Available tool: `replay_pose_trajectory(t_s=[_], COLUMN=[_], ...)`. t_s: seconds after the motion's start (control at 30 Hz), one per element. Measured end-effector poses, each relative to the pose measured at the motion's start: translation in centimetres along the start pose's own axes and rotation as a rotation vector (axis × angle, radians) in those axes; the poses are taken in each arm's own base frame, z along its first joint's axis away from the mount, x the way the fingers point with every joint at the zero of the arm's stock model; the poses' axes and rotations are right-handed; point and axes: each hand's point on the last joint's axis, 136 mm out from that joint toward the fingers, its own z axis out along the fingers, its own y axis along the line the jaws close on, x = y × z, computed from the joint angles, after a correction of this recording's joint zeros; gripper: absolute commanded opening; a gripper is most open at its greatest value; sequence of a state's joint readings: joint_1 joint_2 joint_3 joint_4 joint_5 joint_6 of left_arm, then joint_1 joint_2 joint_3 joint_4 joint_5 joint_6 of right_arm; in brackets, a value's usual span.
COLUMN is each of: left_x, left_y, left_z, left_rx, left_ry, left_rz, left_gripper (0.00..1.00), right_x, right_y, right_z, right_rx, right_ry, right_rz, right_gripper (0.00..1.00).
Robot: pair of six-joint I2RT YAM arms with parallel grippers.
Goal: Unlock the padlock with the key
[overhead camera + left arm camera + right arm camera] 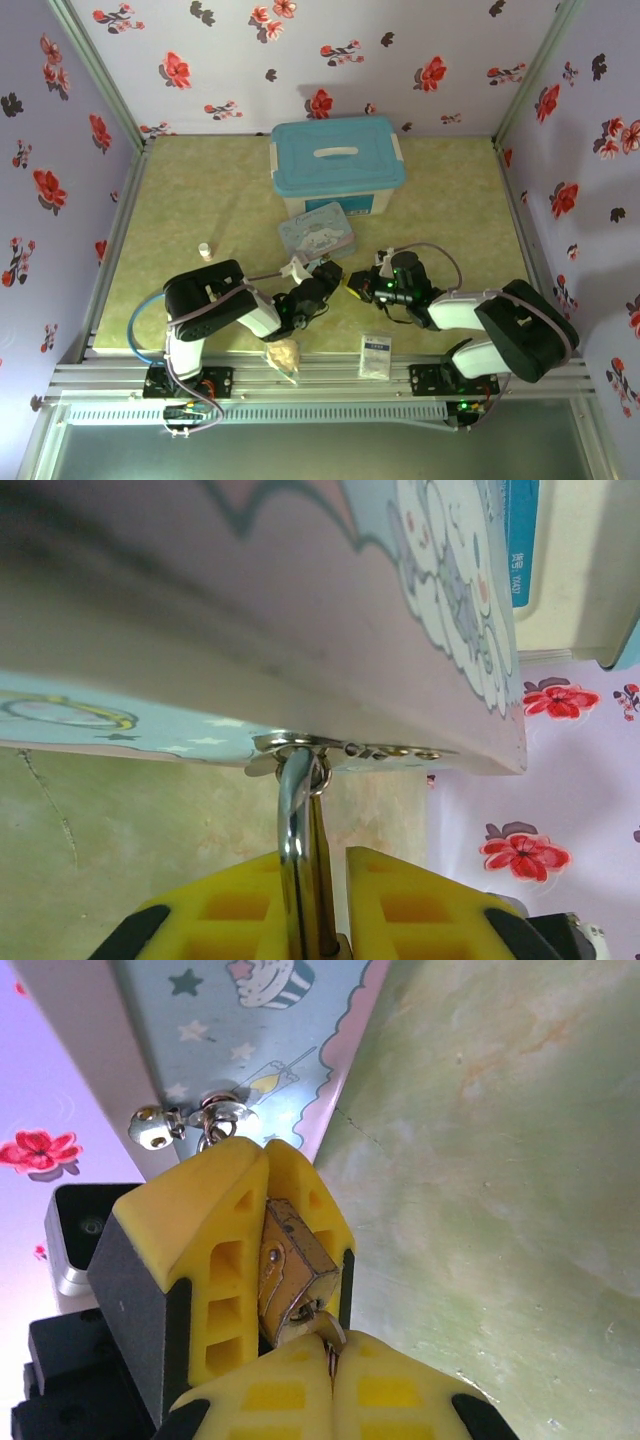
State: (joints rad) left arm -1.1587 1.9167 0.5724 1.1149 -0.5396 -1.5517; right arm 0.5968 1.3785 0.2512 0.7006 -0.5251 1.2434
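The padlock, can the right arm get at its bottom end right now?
Likely yes. The left gripper clamps the padlock by its sides, leaving the bottom end bare. The right gripper meets it there, pinching what looks like the key.

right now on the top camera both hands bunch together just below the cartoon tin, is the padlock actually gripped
observer: yes, the right wrist camera shows the left hand with its yellow fingers clamped on both sides of the brass padlock.
operator: where's the key
observer: the key is pinched in the shut right hand, its tip at the padlock's lower end.
operator: is the lock hooked on the tin
observer: yes, the left wrist camera shows the grey shackle passing through the metal hasp on the edge of the tin; i can't tell whether it has sprung.
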Motion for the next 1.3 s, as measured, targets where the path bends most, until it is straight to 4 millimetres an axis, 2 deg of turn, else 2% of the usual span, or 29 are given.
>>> replay_pose_trajectory(t_s=[0.1, 0.2, 0.27, 0.3, 0.5, 0.67, 0.97, 1.3], left_x=[0.0, 0.3, 1.0, 1.4, 2.5, 2.7, 2.9, 2.7], left_y=[0.0, -0.2, -0.2, -0.2, 0.3, 0.6, 2.3, 2.2], left_z=[0.0, -0.1, -0.3, -0.6, -1.6, -1.8, -2.2, -1.8], left_rx=[0.0, 0.007, 0.01, 0.011, 0.004, -0.011, -0.117, -0.127], left_ry=[0.001, 0.014, 0.04, 0.054, 0.104, 0.12, 0.156, 0.162], left_rz=[-0.003, -0.013, -0.01, -0.004, 0.029, 0.058, 0.13, 0.127], left_gripper=[0.0, 0.0, 0.0, 0.0, 0.0, 0.0, 0.0, 0.0], right_x=[0.0, 0.0, -0.4, -0.7, -1.9, -1.6, -0.1, 4.1], right_y=[0.0, -0.1, 0.1, 0.4, 1.1, -0.2, 0.3, -1.6], right_z=[-0.1, -0.5, -1.0, -1.2, -2.2, -2.5, -4.3, -3.1], right_rx=[0.001, 0.019, 0.04, 0.047, 0.078, 0.169, 0.37, 0.436], right_ry=[0.01, 0.017, 0.002, -0.01, -0.05, -0.029, -0.015, 0.087], right_rz=[0.031, 0.021, -0.016, -0.04, -0.133, -0.229, -0.653, -0.933], right_gripper=[0.07, 0.22, 0.36, 0.37, 0.37, 0.37, 0.39, 0.38])
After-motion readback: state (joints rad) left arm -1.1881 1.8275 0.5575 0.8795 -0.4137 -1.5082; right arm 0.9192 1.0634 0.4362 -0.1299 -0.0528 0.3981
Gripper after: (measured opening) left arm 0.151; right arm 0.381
